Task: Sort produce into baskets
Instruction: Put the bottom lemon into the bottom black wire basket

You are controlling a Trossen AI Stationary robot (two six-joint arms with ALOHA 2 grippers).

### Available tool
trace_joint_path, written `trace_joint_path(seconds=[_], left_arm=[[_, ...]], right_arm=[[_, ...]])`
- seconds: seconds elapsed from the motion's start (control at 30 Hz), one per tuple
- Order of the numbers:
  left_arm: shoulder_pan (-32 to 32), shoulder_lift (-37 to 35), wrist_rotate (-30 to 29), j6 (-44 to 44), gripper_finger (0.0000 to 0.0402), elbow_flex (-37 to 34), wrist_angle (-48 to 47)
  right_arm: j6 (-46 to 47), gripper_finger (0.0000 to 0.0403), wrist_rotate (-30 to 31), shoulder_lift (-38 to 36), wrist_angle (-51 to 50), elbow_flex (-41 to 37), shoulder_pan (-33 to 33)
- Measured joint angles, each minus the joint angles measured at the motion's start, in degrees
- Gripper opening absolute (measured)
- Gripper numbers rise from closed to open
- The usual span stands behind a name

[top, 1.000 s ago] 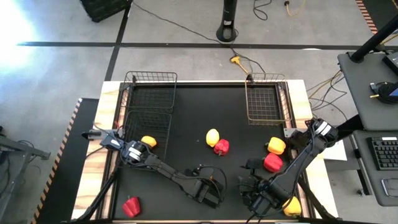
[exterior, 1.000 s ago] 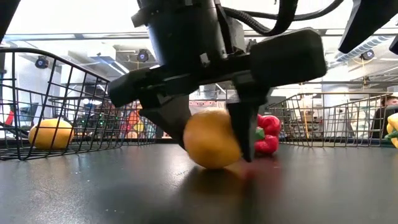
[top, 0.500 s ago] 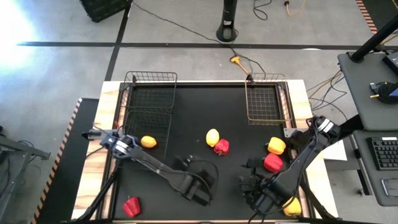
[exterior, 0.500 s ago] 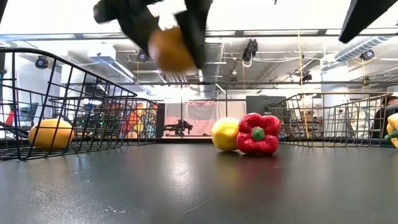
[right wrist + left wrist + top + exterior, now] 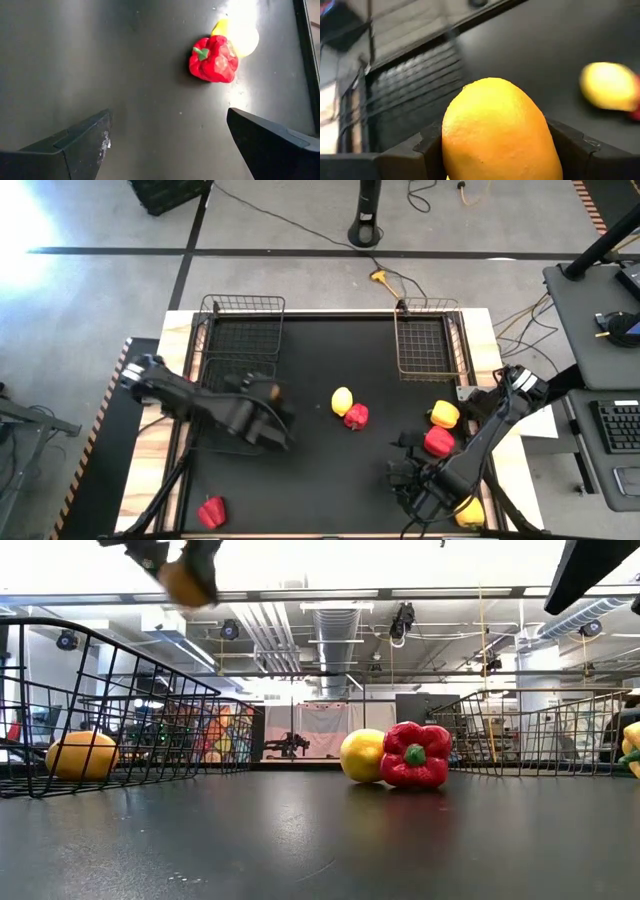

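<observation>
My left gripper (image 5: 270, 394) is shut on a yellow-orange lemon (image 5: 495, 131), high above the table beside the near left wire basket (image 5: 240, 385). The low view shows the lemon (image 5: 188, 582) at the picture's top. Another lemon (image 5: 82, 755) lies on that basket's floor. My right gripper (image 5: 168, 112) is open and empty over the table's near right part. A yellow lemon (image 5: 342, 400) and a red pepper (image 5: 355, 417) lie touching on the table's middle. My left gripper pinches the lemon's two opposite sides (image 5: 451, 142) between its two fingers (image 5: 427, 150). The lemon is lifted clear of the table, and one end sticks out past the fingertips. The low view cuts off the fingers at its top edge.
A second wire basket (image 5: 243, 328) stands at the far left and a third (image 5: 430, 340) at the far right. A yellow pepper (image 5: 444, 414), a red pepper (image 5: 438, 442) and a yellow piece (image 5: 468, 511) lie near the right arm. A red pepper (image 5: 210, 511) lies near left.
My left gripper has lifted the lemon off the table's near middle. It has carried it up and toward the table's left and far edges, to the near left basket. The lemon has stayed between the fingers, clear of the table.
</observation>
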Motion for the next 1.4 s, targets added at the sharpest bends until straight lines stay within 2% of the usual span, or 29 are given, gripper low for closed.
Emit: trace_joint_path(seconds=[0.2, 0.37, 0.57, 0.8, 0.9, 1.03, 1.23, 1.4], left_arm=[[5.35, -10.0, 9.17, -4.54, 0.0235, -15.59, 1.87], [10.72, -12.5, 16.82, -0.1, 0.0235, -23.91, 7.05], [19.15, -12.61, 23.13, 17.39, 0.0235, -26.8, 11.0], [25.25, -12.74, 31.05, 52.37, 0.0235, -27.22, 12.5], [26.73, -12.74, 32.27, 61.9, 0.0236, -27.83, 15.07], [28.55, -12.74, 33.24, 69.43, 0.0238, -30.06, 18.81], [29.32, -12.72, 39.4, 76.05, 0.0238, -35.57, 19.54], [29.31, -13.0, 38.86, 77.34, 0.0239, -37.73, 19.63]], right_arm=[[1.05, 0.0382, -0.11, 0.04, -0.15, -1.48, 0.0], [1.11, 0.0382, 0.4, 0.04, 0.03, -1.89, -0.28], [1.7, 0.0382, 0.41, 0.07, 0.07, -1.89, -0.39], [6.28, 0.0382, -0.05, 0.09, 0.01, -1.89, -0.36], [8.47, 0.0382, -0.09, 0.09, 0.01, -1.91, -0.26], [10.15, 0.0382, -0.09, 0.11, 0.02, -1.91, -0.26], [11.65, 0.0382, -0.62, 0.11, 0.05, -1.91, -0.13], [11.68, 0.0382, -1.01, 0.11, 0.05, -1.91, -0.13]])
